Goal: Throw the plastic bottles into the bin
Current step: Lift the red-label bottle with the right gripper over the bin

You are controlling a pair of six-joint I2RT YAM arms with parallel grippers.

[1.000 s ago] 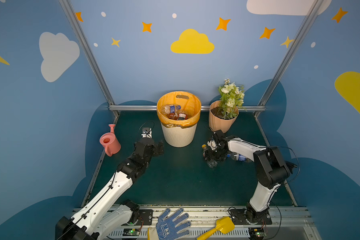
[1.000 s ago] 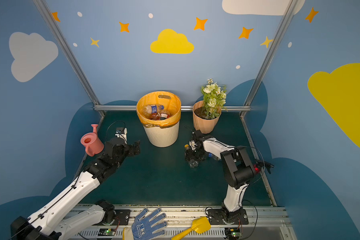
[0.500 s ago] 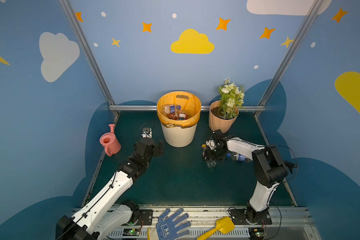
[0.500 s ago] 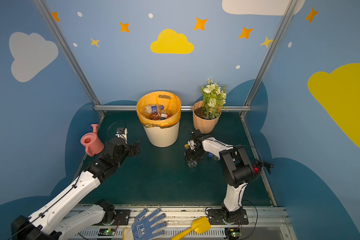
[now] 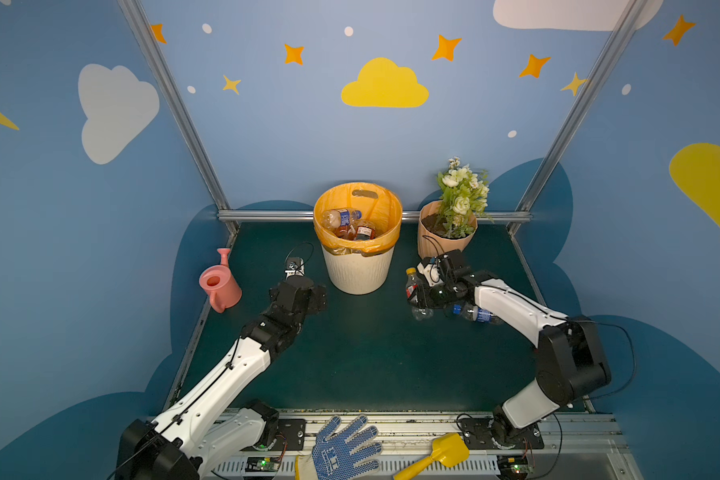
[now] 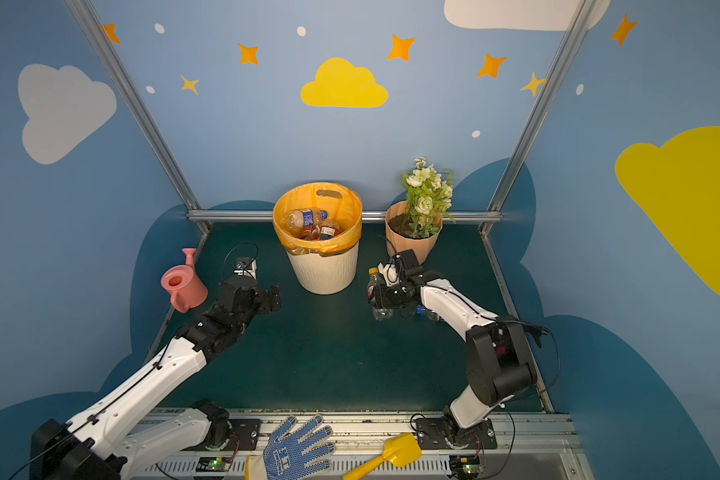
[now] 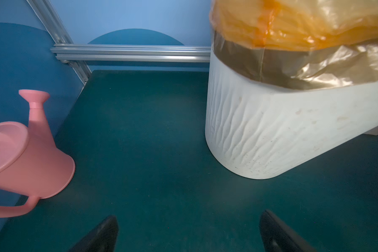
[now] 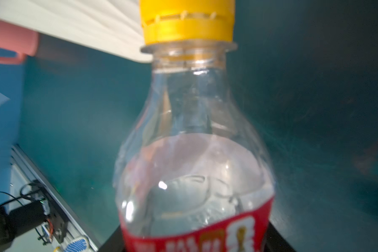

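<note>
My right gripper (image 5: 420, 294) (image 8: 194, 240) is shut on a clear plastic bottle (image 5: 411, 287) (image 8: 192, 141) with a yellow cap and a red label. It holds the bottle cap-up to the right of the bin, with a black finger on each side of the label. A second bottle (image 5: 476, 314) (image 6: 427, 312), blue-capped, lies on the mat under that arm. The cream bin (image 5: 358, 272) (image 7: 271, 131) has an orange bag over its rim, and several bottles (image 5: 341, 218) lie inside it. My left gripper (image 5: 310, 297) (image 7: 189, 220) stands open and empty, left of the bin's base.
A pink watering can (image 5: 219, 284) (image 7: 26, 157) stands at the left wall. A peach flowerpot (image 5: 443, 237) with white flowers sits behind my right gripper. A blue glove (image 5: 344, 446) and a yellow scoop (image 5: 437, 455) lie on the front rail.
My right jaws have closed in on the yellow-capped bottle, and its cap end has come up. The left arm has hardly moved.
</note>
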